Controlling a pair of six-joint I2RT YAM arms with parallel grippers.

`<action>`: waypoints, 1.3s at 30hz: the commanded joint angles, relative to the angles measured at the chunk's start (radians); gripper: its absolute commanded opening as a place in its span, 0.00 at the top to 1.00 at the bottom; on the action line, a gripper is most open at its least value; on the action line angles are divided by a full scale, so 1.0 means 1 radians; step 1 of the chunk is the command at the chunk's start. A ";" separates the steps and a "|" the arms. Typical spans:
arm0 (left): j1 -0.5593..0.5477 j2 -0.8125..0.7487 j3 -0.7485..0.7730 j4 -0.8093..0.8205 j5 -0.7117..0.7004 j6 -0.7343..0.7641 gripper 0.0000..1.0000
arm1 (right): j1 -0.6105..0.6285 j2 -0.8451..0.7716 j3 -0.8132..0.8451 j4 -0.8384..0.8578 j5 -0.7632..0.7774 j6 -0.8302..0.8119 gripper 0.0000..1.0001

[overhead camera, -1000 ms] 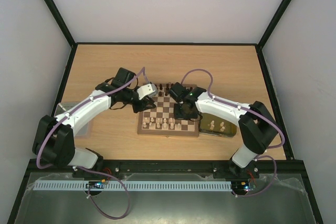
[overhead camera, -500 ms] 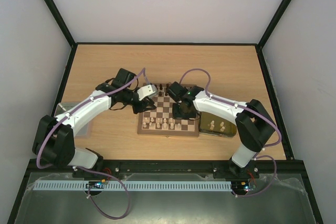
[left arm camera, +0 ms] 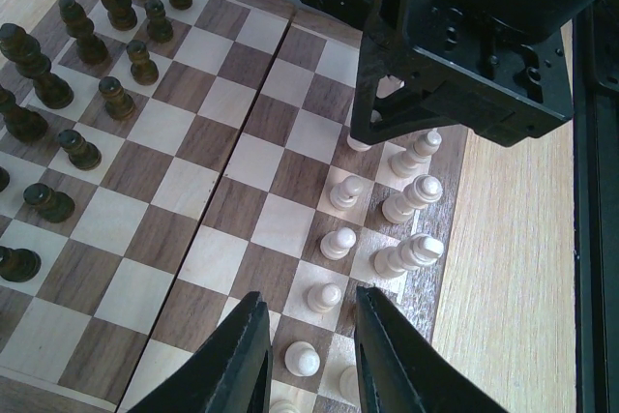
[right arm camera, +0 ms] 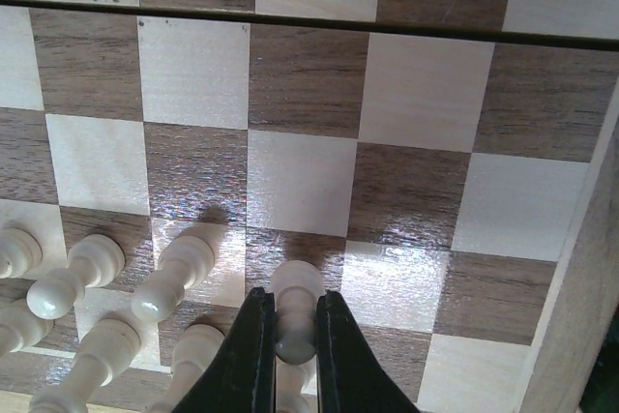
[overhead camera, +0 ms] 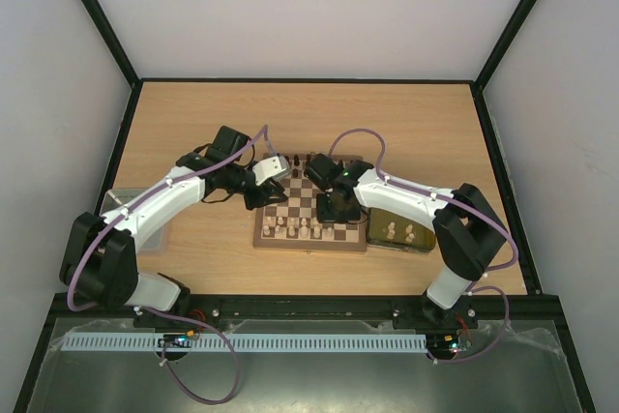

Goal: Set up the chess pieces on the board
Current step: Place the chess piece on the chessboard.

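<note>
The board [overhead camera: 306, 196] lies mid-table. Dark chess pieces [left arm camera: 116, 94] stand on its far rows and cream chess pieces [left arm camera: 411, 195] on its near rows. My right gripper [right arm camera: 293, 340] is shut on a cream pawn [right arm camera: 295, 297], held upright just above the squares beside the other cream pieces [right arm camera: 174, 273]. In the top view that gripper [overhead camera: 336, 208] is low over the board's near right part. Over the middle of the board's left side, my left gripper [left arm camera: 309, 350] hovers part open. Nothing is between its fingers, and cream pawns [left arm camera: 324, 297] stand on the board below them.
A shiny gold tray [overhead camera: 379, 220] with a few cream pieces sits against the board's right edge. A grey tray [overhead camera: 114, 198] lies at the table's left edge, partly under the left arm. Black frame rails border the table.
My right gripper has shifted a little to the left over the board, still holding the cream pawn. The left arm has not moved.
</note>
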 commanded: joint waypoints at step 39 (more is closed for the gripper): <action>0.002 -0.023 -0.007 -0.016 0.064 0.020 0.72 | 0.014 0.002 0.083 -0.082 0.105 -0.012 0.77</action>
